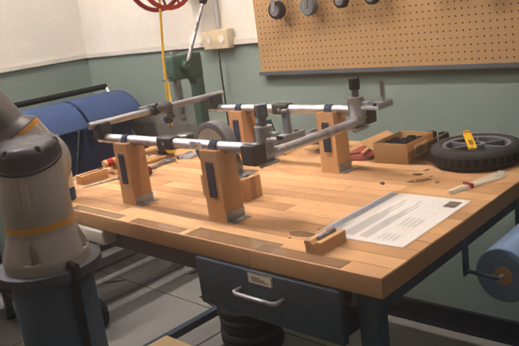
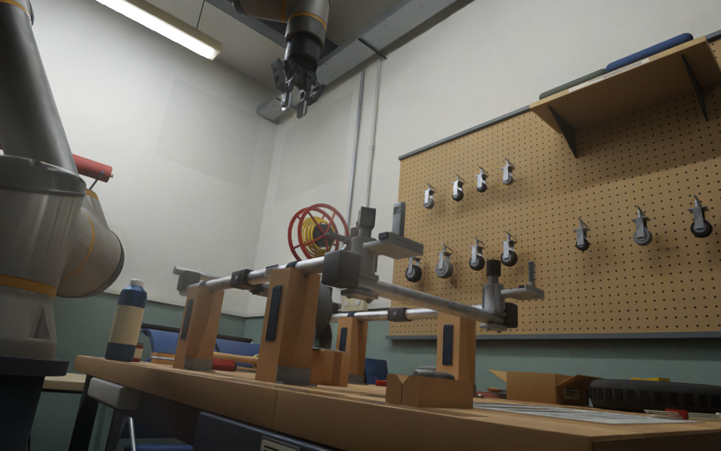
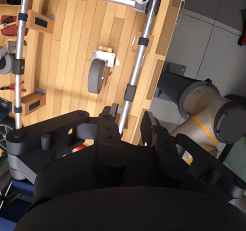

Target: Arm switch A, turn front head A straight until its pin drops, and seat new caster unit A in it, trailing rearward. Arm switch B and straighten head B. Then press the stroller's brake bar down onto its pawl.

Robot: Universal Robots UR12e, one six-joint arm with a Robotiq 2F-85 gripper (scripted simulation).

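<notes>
The new caster unit (image 1: 216,133) is partly hidden behind the near frame tube and its wooden stand; from above its grey wheel (image 3: 96,76) lies on the bench between the two side tubes. The stroller frame (image 1: 234,124) rests on several wooden stands. The near front head (image 1: 260,133) and the far front head (image 1: 355,101) sit at the ends of the cross tube. My gripper (image 2: 296,101) hangs high above the bench near the ceiling, over the frame's rear end. It is partly closed and holds nothing.
A cardboard box (image 1: 402,145) sits at the bench's far right beside a black tyre (image 1: 478,150). A paper sheet (image 1: 402,217) and a small wooden block (image 1: 325,241) lie near the front edge. The robot base (image 1: 37,208) stands left of the bench.
</notes>
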